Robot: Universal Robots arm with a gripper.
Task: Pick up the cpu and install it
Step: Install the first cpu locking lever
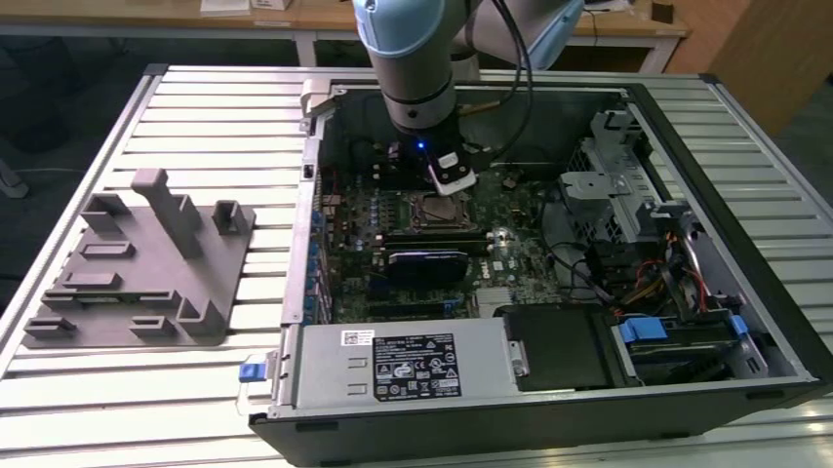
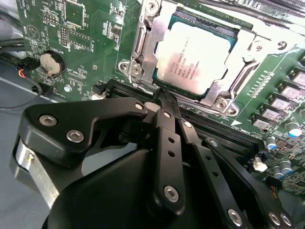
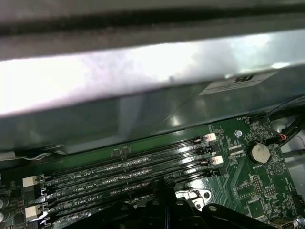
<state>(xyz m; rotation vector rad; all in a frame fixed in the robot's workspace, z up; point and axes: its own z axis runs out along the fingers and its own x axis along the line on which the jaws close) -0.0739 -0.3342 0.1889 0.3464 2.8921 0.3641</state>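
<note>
Ribbed pale metal tabletop [image 1: 195,107]. Open computer case [image 1: 729,195] lies flat on it; grey plastic block with upright posts [image 1: 143,263] sits just beside, toward the exterior view's left.

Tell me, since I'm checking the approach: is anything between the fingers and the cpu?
Nothing visible. In the second wrist view the black gripper, fingers shut and empty, hangs beside the square silvery-topped cpu, which already lies in its metal-framed socket on the green motherboard.

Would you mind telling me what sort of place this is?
Probably a robotics lab or test bench: an opened black desktop computer case lies on a ribbed white metal table, beside a grey plastic fixture block with upright posts, with wooden desks behind.
</note>
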